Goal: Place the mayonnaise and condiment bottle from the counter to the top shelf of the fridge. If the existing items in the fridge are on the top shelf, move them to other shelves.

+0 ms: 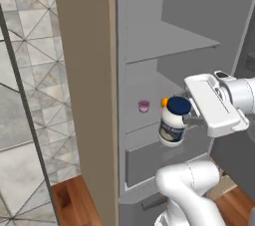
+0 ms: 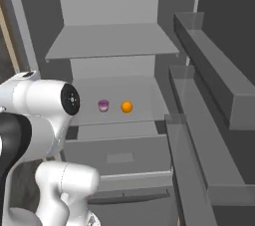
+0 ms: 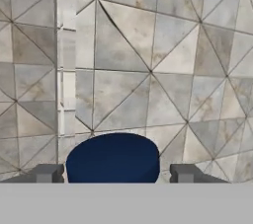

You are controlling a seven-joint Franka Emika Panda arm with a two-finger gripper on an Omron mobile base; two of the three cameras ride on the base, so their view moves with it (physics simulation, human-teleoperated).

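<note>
My gripper (image 1: 185, 118) is shut on the mayonnaise (image 1: 173, 125), a white jar with a dark blue lid (image 3: 113, 159), and holds it upright in the air in front of the open fridge (image 1: 122, 70). In the hand view the lid sits between both fingertips (image 3: 48, 172). The top shelf (image 1: 164, 46) (image 2: 112, 41) is bare. On the shelf below (image 2: 144, 90) stand the pink-purple cup (image 1: 144, 106) (image 2: 103, 105) and the orange fruit (image 1: 164, 102) (image 2: 127, 106), side by side. The jar hangs at about their height, nearer to me. The condiment bottle is out of view.
A boxy grey drawer (image 2: 119, 158) sits under the lower shelf. The open fridge door with its deep bins (image 2: 209, 70) stands along the right. A tan cabinet side (image 1: 84, 95) and a tiled wall (image 1: 30, 70) border the fridge on the left.
</note>
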